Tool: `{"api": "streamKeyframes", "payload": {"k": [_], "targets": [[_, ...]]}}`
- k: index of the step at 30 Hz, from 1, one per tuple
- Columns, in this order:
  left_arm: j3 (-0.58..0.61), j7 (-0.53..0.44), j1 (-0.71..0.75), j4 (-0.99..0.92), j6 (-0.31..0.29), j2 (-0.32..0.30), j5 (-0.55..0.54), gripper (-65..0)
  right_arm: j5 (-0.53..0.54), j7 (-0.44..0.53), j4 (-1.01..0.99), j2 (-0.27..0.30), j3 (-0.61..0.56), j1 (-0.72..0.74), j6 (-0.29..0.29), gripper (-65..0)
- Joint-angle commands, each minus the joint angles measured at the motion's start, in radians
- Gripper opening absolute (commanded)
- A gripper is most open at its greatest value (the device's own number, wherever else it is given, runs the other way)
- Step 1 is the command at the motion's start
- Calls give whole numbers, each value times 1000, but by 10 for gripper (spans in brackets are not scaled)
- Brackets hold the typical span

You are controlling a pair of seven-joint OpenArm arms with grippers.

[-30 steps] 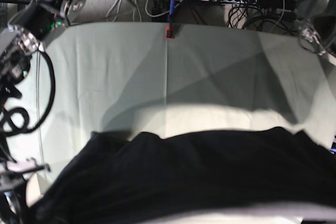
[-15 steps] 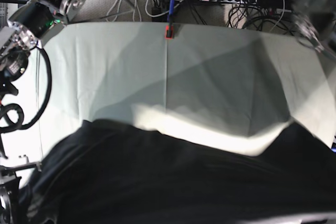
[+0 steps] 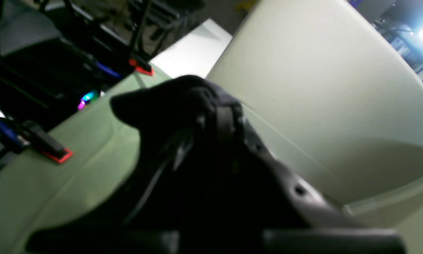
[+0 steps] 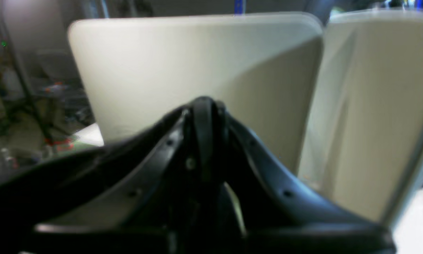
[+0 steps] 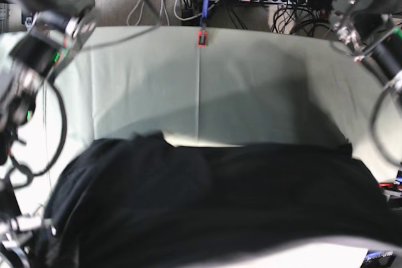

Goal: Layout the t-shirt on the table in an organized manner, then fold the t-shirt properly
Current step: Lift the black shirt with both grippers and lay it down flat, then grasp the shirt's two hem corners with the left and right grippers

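While both wrist views are blurred, each shows enough to judge the grip. The left claw (image 3: 211, 116) is clenched on a bunch of dark fabric that fills the centre of its frame, with the bench (image 3: 91, 148) and a red clamp (image 3: 58, 155) at lower left. The right claw (image 4: 202, 116) is likewise clenched, its jaws drawn together at centre frame with dark cloth running off to the lower left; I judge it grips the same garment, though blur hides the contact itself.

In the base view the t-shirt (image 5: 213, 205) spans the lower half of the frame as one broad dark sheet, its far edge roughly level from left to right, with a small lump at upper left of the cloth. Whether it lies on the bench or hangs just above it, I cannot tell. The print is not visible. The pale green bench cover beyond it is bare to the far edge, where a second red clamp (image 5: 201, 37) sits.

Progress: the layout stage is under way; no fold has been made, and all folding remains.

Against the earlier base frames, the far edge has levelled out; it dipped sharply at centre right half a second ago. Both arms now intrude further at the upper corners.
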Motion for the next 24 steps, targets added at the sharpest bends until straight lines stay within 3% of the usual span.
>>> {"api": "streamKeyframes", "payload": {"k": [1, 9, 12, 15, 19, 21, 24], "targets": [[5, -20, -53, -31, 5, -1, 7, -649, 14, 28, -46, 11, -2, 67, -4, -650], [7, -43, -228, -338, 5, 42, 114, -647, 14, 37, -584, 101, -2, 302, -4, -650], [9, -101, -294, -450, 5, 45, 143, -646, 14, 47, -766, 139, -57, 402, -4, -650], [9, -110, -344, -553, 5, 45, 185, -645, 14, 114, -878, 155, -129, 449, -4, -650], [9, -110, -393, -685, 5, 37, 191, -603, 14, 156, -940, 167, -226, 480, -4, -535], [9, -112, -412, -750, 5, 34, 191, -517, 14, 160, -959, 170, -240, 480, -16, -444], [9, -123, -418, -792, 5, 22, 179, -360, 14, 176, -973, 170, -240, 477, -90, -301]]}}
